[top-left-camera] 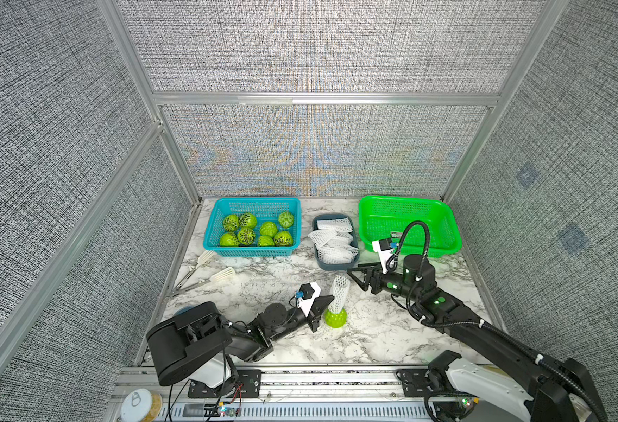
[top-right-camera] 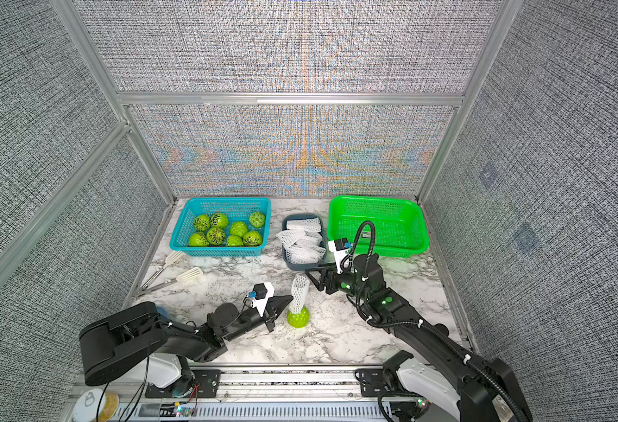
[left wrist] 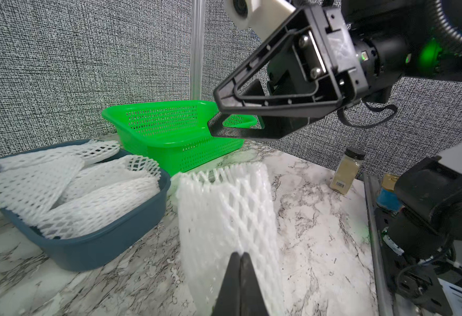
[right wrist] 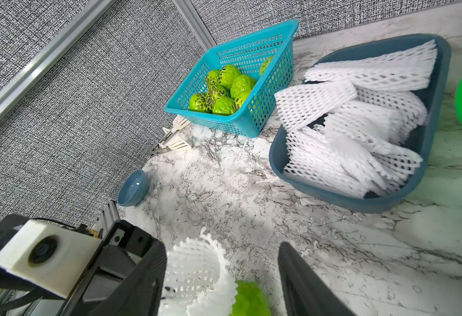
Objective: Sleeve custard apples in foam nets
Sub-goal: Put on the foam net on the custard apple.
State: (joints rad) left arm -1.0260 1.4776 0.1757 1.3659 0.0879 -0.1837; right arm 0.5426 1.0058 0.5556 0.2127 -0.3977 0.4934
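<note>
Closest to the left wrist camera, the two black fingers of the left gripper point(left wrist: 240, 257) are pressed together, pinching the wall of a white foam net point(left wrist: 224, 208). In both top views this net point(top-left-camera: 339, 291) stands nearly upright like a tube. Its lower end is stretched over the top of one bright green custard apple point(top-left-camera: 335, 319), which sits on the marble table point(top-left-camera: 373, 336). The fruit's lower half is bare. The left gripper grips the net just above the fruit, on the fruit's left side.

The right gripper point(top-left-camera: 353, 277) hangs just behind and to the right of the apple, near the net's open upper end and not touching it. Its jaws are spread wide and hold nothing.

Everything else is placed from that apple. Directly behind it, a grey-blue tray point(top-left-camera: 336, 266) holds a heap of flat foam nets point(top-left-camera: 333, 241). Behind and to the left, a blue basket point(top-left-camera: 256, 252) holds eight more custard apples point(top-left-camera: 246, 235). Behind and to the right, past the right gripper, sits a green basket point(top-left-camera: 448, 234). To the left and well apart, white slotted tongs point(top-left-camera: 205, 272) lie on the table just in front of the blue basket. Far to the left, a small blue bowl point(right wrist: 133, 188) rests by the table's edge.
</note>
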